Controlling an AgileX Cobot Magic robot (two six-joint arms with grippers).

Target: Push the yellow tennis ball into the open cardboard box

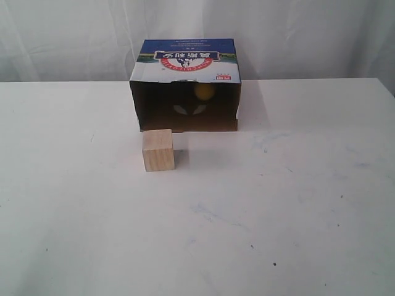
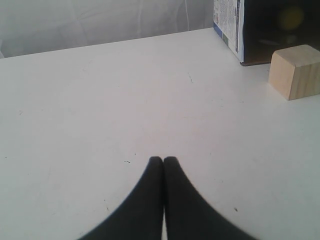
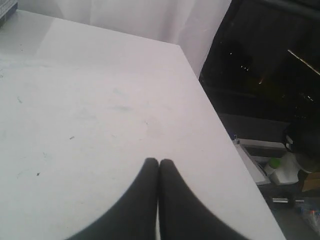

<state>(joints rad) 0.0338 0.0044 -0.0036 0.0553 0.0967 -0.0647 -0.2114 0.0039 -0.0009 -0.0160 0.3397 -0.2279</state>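
Left end effector [image 2: 163,160]: tips pressed together, holding nothing, well above the bare worktop [image 1: 278,216]. Right end effector [image 3: 159,162]: same, tips together and empty, near a worktop edge and well apart from the objects. Farther off, a wooden cube [image 1: 158,150] sits just in front of the open cardboard box [image 1: 188,58], toward the left side of its mouth. The yellow tennis ball [image 1: 203,91] is dimly visible deep inside the box. The push looks done. The next move likely only calls for keeping both arms clear.
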